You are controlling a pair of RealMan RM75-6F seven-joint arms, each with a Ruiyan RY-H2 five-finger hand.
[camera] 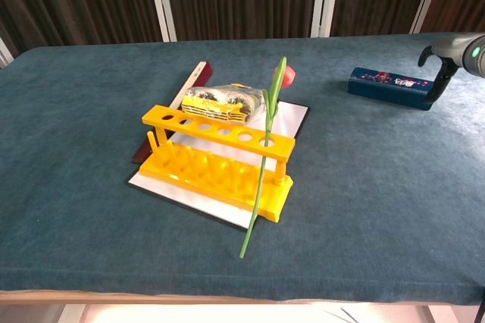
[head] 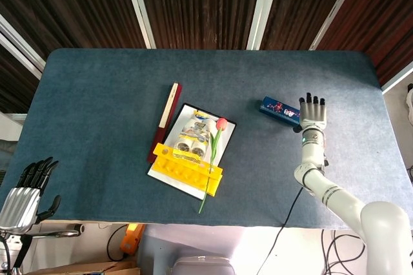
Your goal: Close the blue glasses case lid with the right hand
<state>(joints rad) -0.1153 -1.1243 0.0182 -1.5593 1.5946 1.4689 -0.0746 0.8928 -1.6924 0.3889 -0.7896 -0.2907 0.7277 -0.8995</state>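
The blue glasses case [head: 279, 109] lies flat on the blue-grey table [head: 97, 94], right of centre, and its lid looks up. In the chest view the case [camera: 392, 87] shows a printed top. My right hand [head: 312, 112] hovers just right of the case with its fingers stretched out and apart, holding nothing. From the chest camera, the right hand [camera: 453, 55] enters at the right edge, and one dark finger [camera: 437, 87] points down at the case's right end. Whether it touches is unclear. My left hand [head: 23, 193] hangs off the table's near left corner, empty.
Mid-table stands a yellow tube rack [camera: 218, 159] on a white sheet [camera: 198, 198], with a red tulip [camera: 267, 152] leaning through it. A snack packet [camera: 220, 102] lies behind the rack, and a long dark-red box [head: 166, 121] to its left.
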